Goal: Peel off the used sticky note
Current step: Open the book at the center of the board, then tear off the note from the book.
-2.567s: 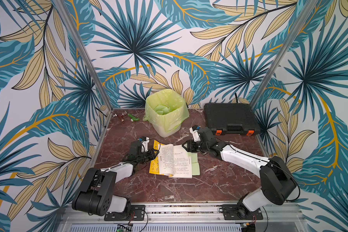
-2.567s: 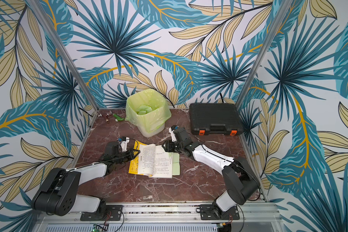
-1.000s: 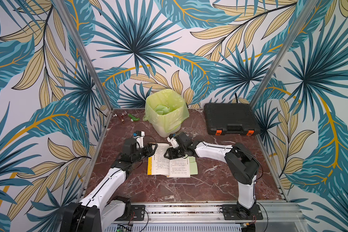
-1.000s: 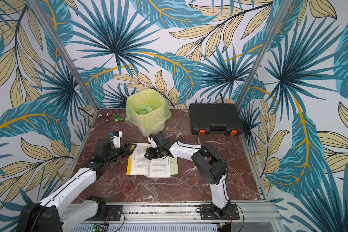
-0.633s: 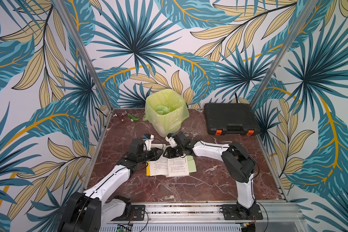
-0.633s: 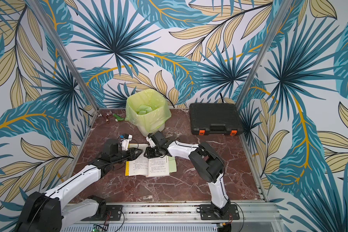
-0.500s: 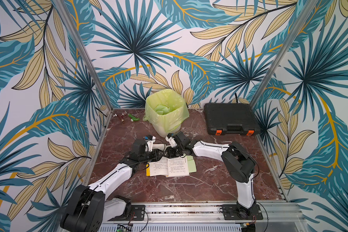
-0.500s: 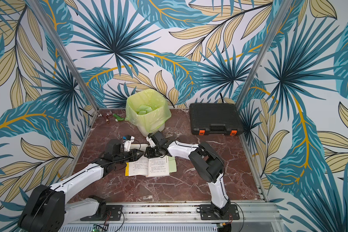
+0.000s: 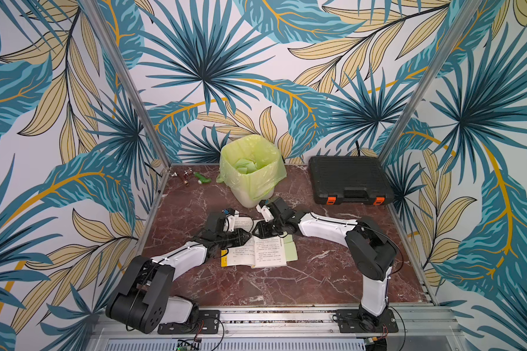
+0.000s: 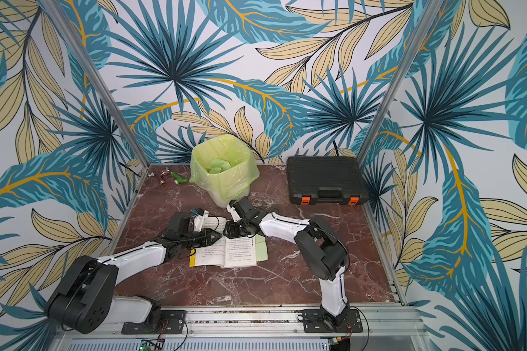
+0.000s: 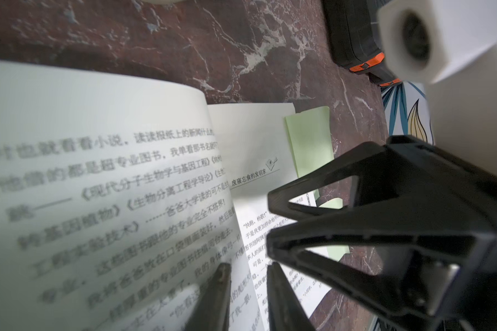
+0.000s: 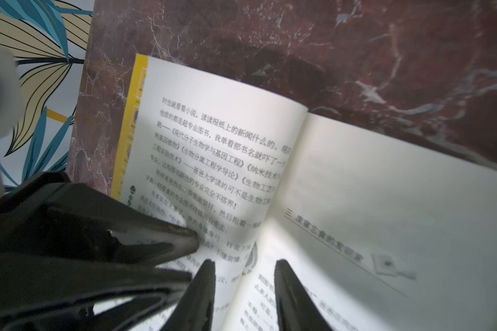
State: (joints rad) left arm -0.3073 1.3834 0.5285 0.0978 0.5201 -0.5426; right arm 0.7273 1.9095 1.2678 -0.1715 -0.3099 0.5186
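Green sticky note (image 11: 310, 137) at book (image 9: 256, 252) edge, left pincer (image 11: 248, 266), right pincer (image 12: 245, 262) part-open, empty

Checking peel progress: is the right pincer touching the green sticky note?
Apart. The left wrist view shows the right pincer with its tips over the white book page, short of the green sticky note.

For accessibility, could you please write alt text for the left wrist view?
An open white Chinese-print book lies on a red-brown marble table, a pale green sticky note protruding past one page. The black left gripper and right gripper reach over it, open.
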